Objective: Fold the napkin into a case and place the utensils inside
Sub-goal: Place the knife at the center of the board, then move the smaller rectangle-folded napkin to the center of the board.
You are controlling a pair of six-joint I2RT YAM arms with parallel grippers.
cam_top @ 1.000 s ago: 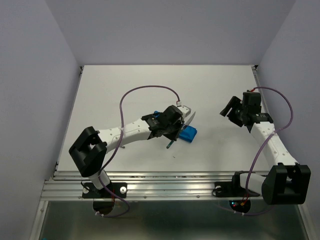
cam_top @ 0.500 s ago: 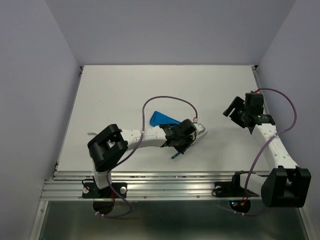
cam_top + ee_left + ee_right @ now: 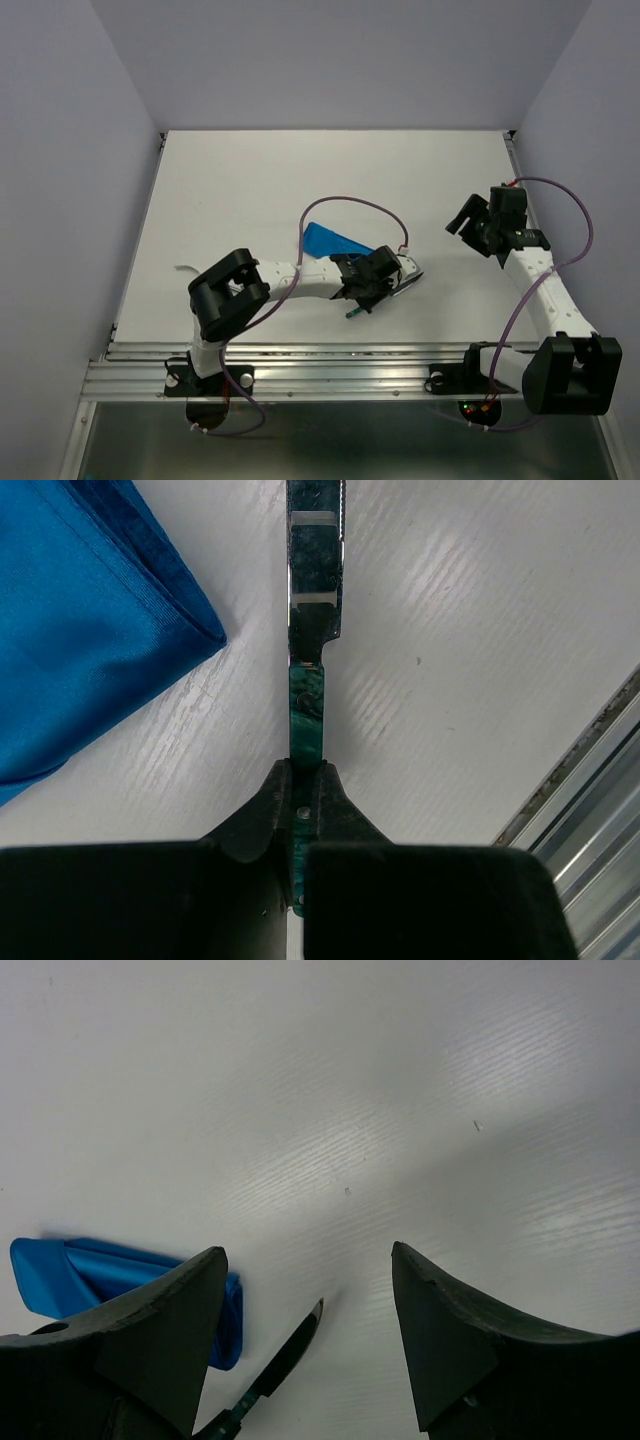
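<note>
At the left gripper (image 3: 305, 805): the fingers (image 3: 268, 815) are pinching shut on the teal handle of a knife (image 3: 315, 600). The blade is pointing straight away from the wrist and lying low over the white table (image 3: 480, 630). From above, the tail of the handle is sticking out behind the gripper, toward the near edge.

Around it:
- The napkin (image 3: 80, 620), a folded bright blue packet, is lying flat to the left of the blade. Its nearest corner is sitting close beside the knife, apart from it.
- The metal rail (image 3: 590, 820) along the table's near edge is running past on the other side of the blade.
- A purple cable (image 3: 350, 205) is arching over the left arm and crossing above the napkin in the overhead view.
- A thin pale strip (image 3: 184, 267) is lying on the table by the left arm's elbow, too small to identify.

Further out: the right gripper (image 3: 307, 1255) is hanging with its fingers spread wide and holding nothing, well to the right of the knife and napkin. Its camera is showing the napkin partly behind one finger and the knife tip poking up between the two fingers.
</note>
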